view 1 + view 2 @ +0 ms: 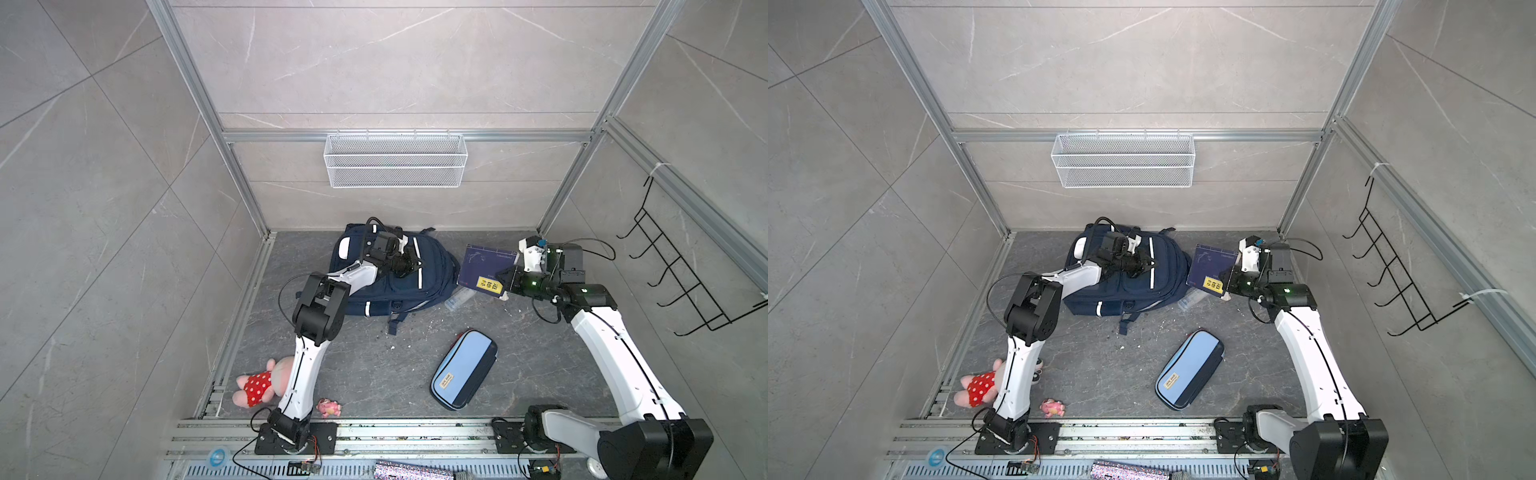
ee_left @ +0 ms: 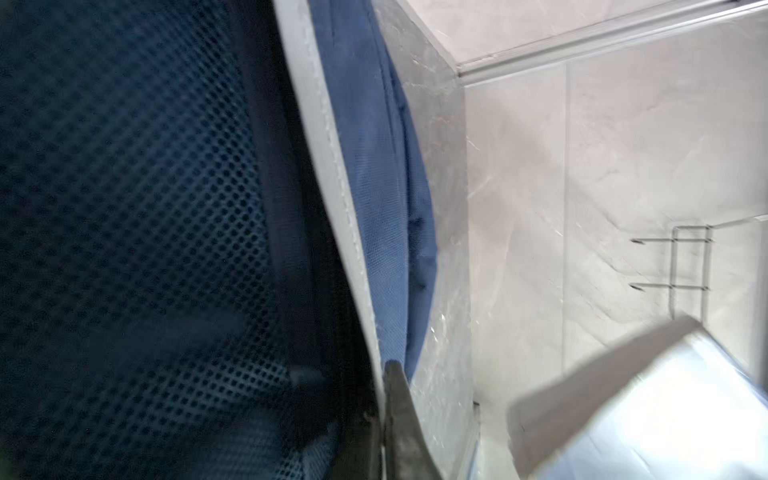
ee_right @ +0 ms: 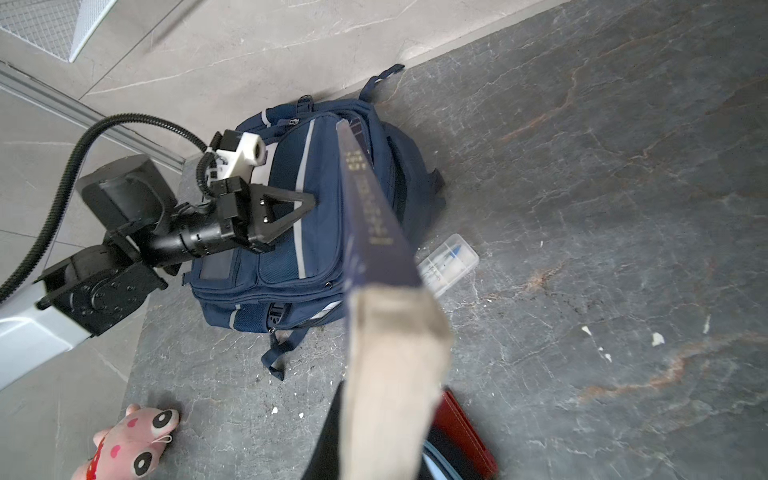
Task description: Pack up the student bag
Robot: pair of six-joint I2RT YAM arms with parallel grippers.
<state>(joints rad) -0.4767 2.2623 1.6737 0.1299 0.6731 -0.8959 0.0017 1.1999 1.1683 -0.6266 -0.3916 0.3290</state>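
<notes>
Student bag [image 1: 436, 270]: large navy-blue fabric backpack, white reflective stripes, front zip pockets, laid flat at rear of dark grey stone surface [image 1: 374, 365]. Left gripper [image 1: 417, 263] closed together over front panel. Right gripper [image 1: 500, 279] clamped on dark-blue yellow-labelled book [image 1: 482, 259], held tilted beside bag.

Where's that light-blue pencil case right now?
In both top views the pencil case lies on the grey table, right of the middle, nearer the camera than the backpack and the book that the right claw holds.
</notes>
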